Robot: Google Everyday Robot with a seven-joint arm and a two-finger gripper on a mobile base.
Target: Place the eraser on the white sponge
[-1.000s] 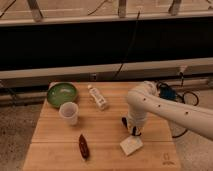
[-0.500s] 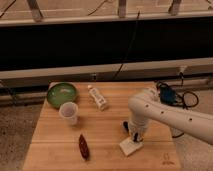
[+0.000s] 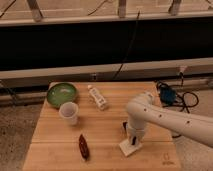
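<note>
The white sponge (image 3: 126,148) lies on the wooden table (image 3: 55,135) near its front edge, right of the middle. My gripper (image 3: 133,141) points straight down right over the sponge and covers part of it. A small black shape, apparently the eraser (image 3: 124,127), shows just left of my wrist, behind the sponge. I cannot tell whether it lies on the table or is held.
A green bowl (image 3: 62,93) stands at the back left with a white cup (image 3: 68,113) in front of it. A white bottle (image 3: 98,97) lies at the back middle. A dark reddish-brown elongated object (image 3: 83,146) lies at the front. Cables (image 3: 172,95) hang off the right edge.
My arm has come down and a little toward the front, so the gripper now sits over the sponge. The other things have not moved.
</note>
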